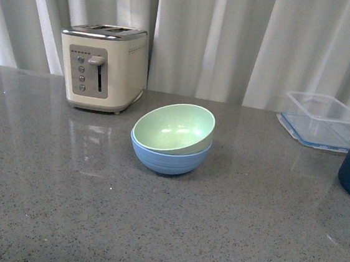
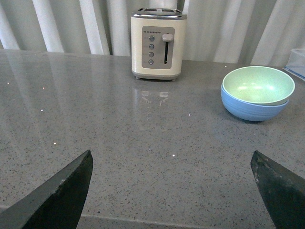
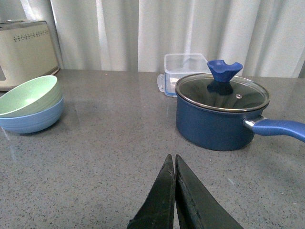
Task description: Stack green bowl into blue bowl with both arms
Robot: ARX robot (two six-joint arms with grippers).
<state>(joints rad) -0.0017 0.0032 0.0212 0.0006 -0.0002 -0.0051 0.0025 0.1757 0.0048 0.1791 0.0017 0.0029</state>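
The green bowl (image 1: 175, 127) sits tilted inside the blue bowl (image 1: 169, 159) at the middle of the grey counter. Both also show in the left wrist view, green bowl (image 2: 258, 84) in blue bowl (image 2: 252, 109), and in the right wrist view, green bowl (image 3: 29, 95) in blue bowl (image 3: 32, 119). Neither arm shows in the front view. My left gripper (image 2: 171, 160) is open and empty, low over the counter's near edge, well away from the bowls. My right gripper (image 3: 173, 160) is shut and empty, over bare counter between the bowls and the pot.
A cream toaster (image 1: 104, 67) stands behind the bowls at the back left. A clear container with a blue rim (image 1: 324, 121) is at the back right. A dark blue lidded pot (image 3: 221, 111) with a handle (image 3: 279, 129) stands at the right. Curtains hang behind.
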